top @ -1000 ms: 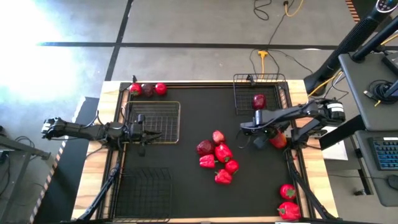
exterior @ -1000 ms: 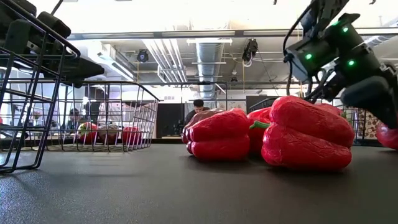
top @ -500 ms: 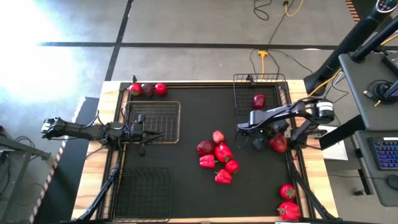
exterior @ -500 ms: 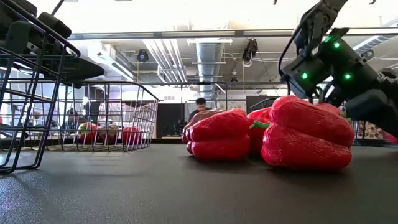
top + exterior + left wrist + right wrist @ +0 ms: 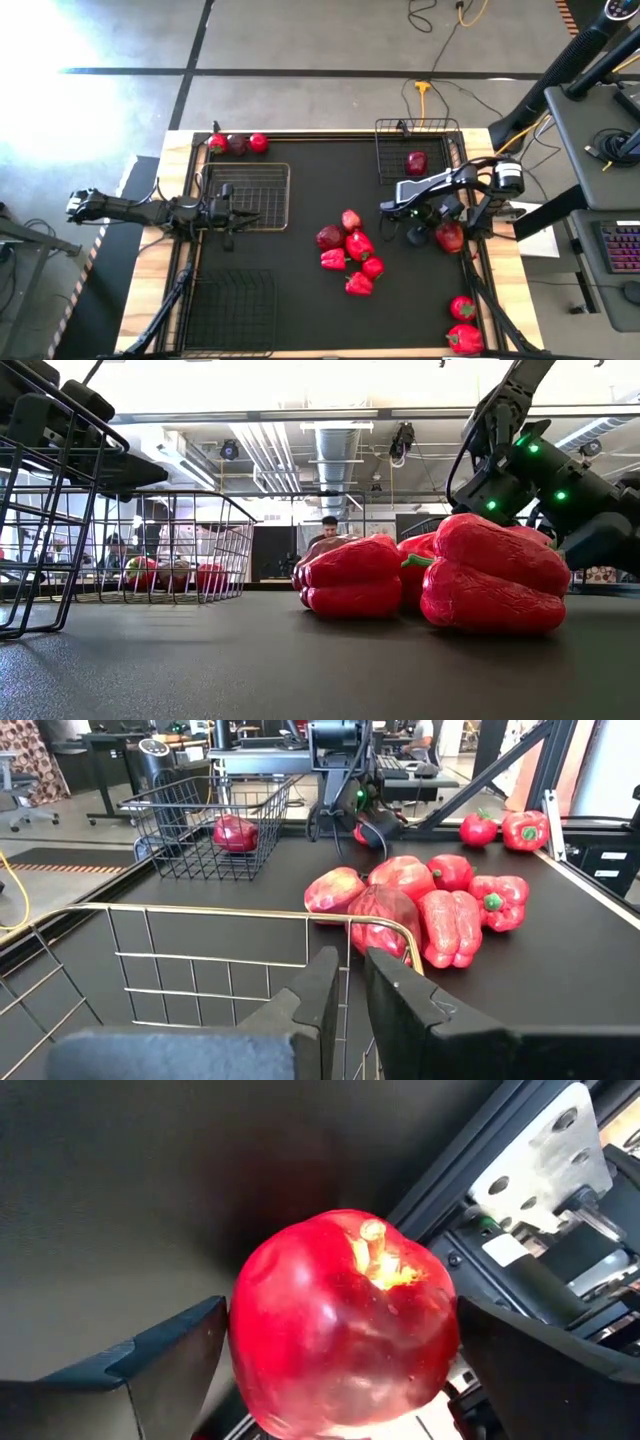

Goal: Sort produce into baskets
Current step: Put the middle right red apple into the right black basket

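Right end effector has shifted toward the pile of peppers, jaws wide around an apple; contact unclear. Left end effector narrow, empty, at a basket.

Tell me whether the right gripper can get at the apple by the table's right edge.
Probably yes. The right gripper is open with the apple already between its fingers, and nothing blocks it. The table's edge rail runs close beside the apple.

- A black mat covers the wooden table.
- A yellow cable lies on the floor behind.
- A keyboard sits on a side desk.
- A person stands far off.
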Tool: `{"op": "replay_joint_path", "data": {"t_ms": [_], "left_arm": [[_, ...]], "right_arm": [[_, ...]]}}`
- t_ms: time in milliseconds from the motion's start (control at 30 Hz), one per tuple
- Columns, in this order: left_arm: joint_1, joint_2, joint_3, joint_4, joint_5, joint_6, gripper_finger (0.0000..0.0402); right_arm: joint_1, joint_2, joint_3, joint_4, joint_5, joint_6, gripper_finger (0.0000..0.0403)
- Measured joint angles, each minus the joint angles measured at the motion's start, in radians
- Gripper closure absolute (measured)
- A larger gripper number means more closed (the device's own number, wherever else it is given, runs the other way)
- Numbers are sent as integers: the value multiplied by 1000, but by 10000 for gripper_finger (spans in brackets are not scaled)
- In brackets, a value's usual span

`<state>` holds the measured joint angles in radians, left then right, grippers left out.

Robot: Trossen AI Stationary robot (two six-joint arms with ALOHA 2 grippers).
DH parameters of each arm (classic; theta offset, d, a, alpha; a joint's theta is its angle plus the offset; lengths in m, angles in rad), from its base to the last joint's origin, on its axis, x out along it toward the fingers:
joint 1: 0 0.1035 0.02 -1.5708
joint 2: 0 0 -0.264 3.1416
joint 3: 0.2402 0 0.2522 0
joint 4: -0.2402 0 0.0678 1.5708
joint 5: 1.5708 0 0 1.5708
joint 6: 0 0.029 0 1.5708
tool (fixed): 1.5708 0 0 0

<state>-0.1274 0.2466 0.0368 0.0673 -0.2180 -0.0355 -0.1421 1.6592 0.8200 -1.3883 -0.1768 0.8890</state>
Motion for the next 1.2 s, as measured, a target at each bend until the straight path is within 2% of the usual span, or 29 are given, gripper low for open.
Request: {"op": "replay_joint_path", "data": {"t_ms": [267,467,800,1200], "left_arm": [[0,0,0,0,0,0,364],[0,0,0,0,0,0,364],[0,0,0,0,0,0,364],[0,0,0,0,0,0,364]], "right_arm": [[0,-2,8,-54,-7,-22,21],[37,-31,22,-124,-55,8,21],[61,-41,-12,-25,-36,30,21],[61,-22,-3,-10,-8,108,21]]}}
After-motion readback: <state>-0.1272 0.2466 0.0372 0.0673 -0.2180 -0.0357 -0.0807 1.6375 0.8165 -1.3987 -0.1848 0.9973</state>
